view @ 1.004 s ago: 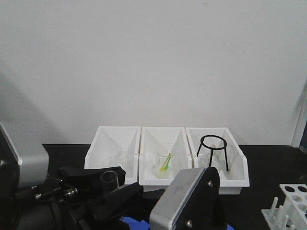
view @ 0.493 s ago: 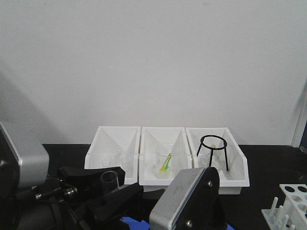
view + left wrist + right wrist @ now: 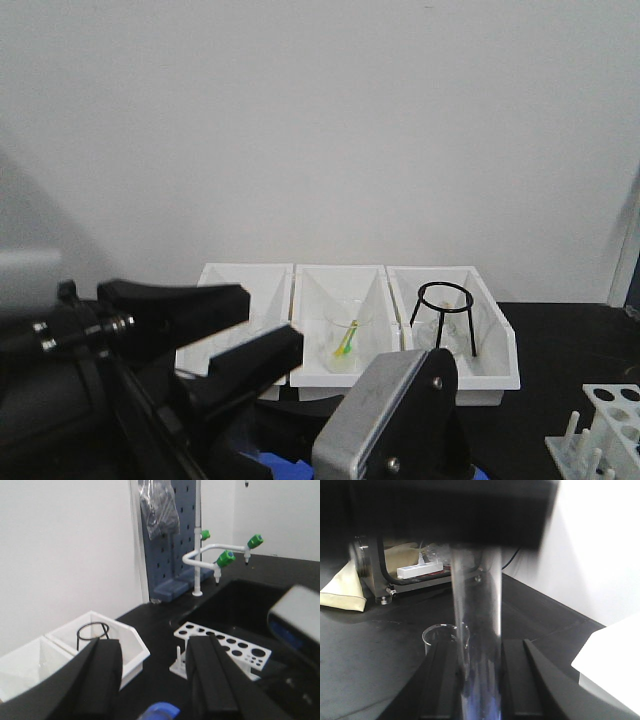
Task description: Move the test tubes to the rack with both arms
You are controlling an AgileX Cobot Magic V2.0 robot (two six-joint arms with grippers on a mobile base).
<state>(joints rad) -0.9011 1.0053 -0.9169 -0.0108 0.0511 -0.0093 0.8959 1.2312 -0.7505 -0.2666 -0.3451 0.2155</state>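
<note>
Left-wrist view: left gripper [image 3: 152,649] gapes; right-wrist view: right gripper [image 3: 480,652] clamps one tube [image 3: 475,595]. One rack [image 3: 226,647]; three bins [image 3: 345,271] left of it; black bench [image 3: 565,350], white wall [image 3: 320,130].

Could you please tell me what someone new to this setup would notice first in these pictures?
In the right wrist view, a clear test tube stands upright right before the lens, apparently gripped by the right tool. In the front view, the open black left tool looms at lower left, before three white bins; the rightmost holds a black ring stand. The white rack sits at the lower right corner.
</note>
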